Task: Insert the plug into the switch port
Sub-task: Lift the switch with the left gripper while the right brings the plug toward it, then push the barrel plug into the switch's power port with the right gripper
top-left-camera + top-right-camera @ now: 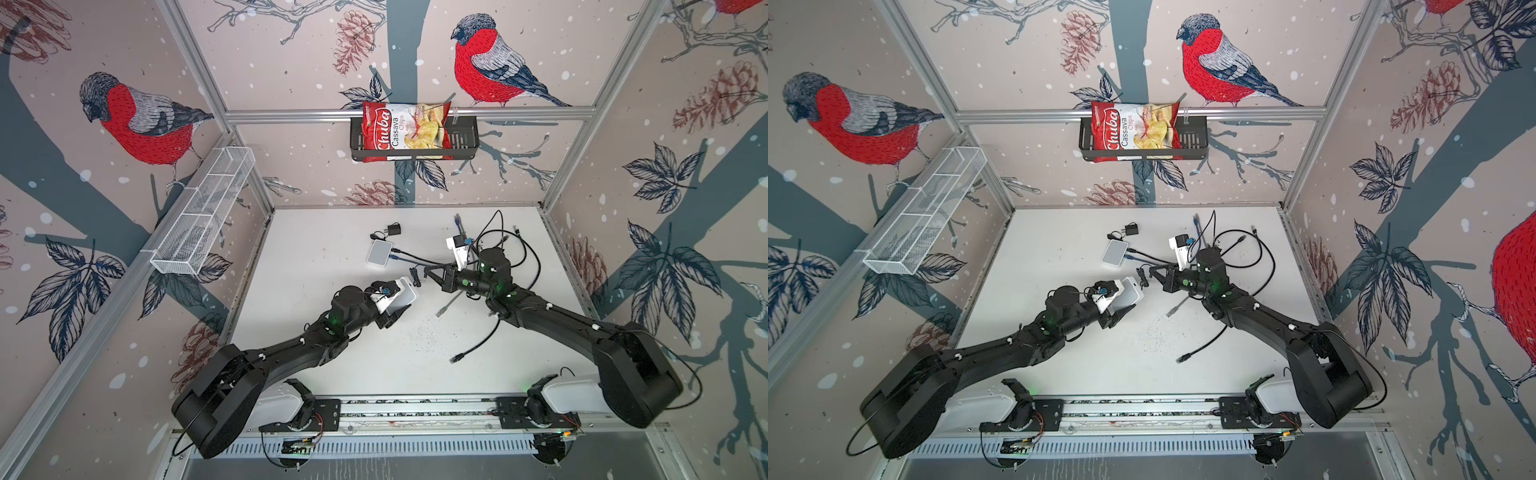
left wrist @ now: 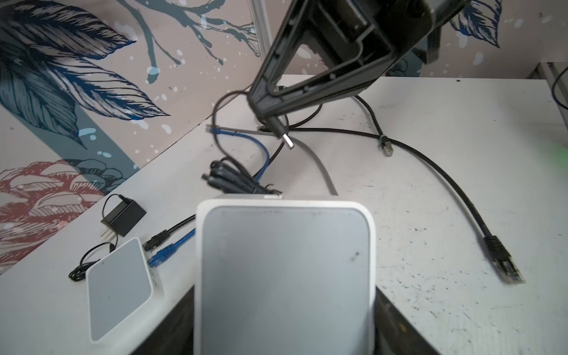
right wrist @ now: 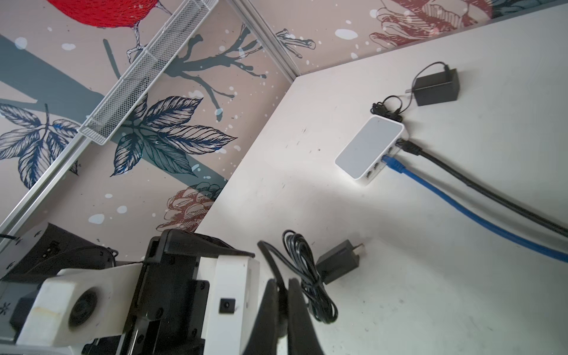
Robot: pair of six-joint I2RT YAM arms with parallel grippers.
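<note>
I am looking first at the long white mesh basket (image 1: 203, 212) hanging on the left wall; I cannot see anything lying in it. The black wire basket (image 1: 463, 139) on the back rail is carrying a red bag of chips (image 1: 405, 131), and I am reading "Chuba Cassava Chips" on it.

My left gripper (image 1: 395, 300) is holding a white switch (image 2: 284, 273) raised off the table (image 1: 332, 340), its jaws standing wide around the casing; in the left wrist view the switch is filling the lower middle, flat grey face toward the camera. I cannot make out its ports from here.

My right gripper (image 2: 270, 118) is pinching tight on a small black plug (image 2: 281, 132) with a bare metal tip, and it is hanging just in front of the held switch, not touching it. Its thin black cord is trailing to a coiled bundle (image 3: 307, 276) beside a black adapter (image 3: 339, 261) on the table.

A second white switch (image 3: 370, 150) is lying farther back, with a black cable (image 3: 479, 187) and a blue cable (image 3: 461, 206) sitting in its ports and another black adapter (image 3: 436, 87) just behind it. A loose black cable (image 2: 499, 255) is lying with its connector free.
</note>
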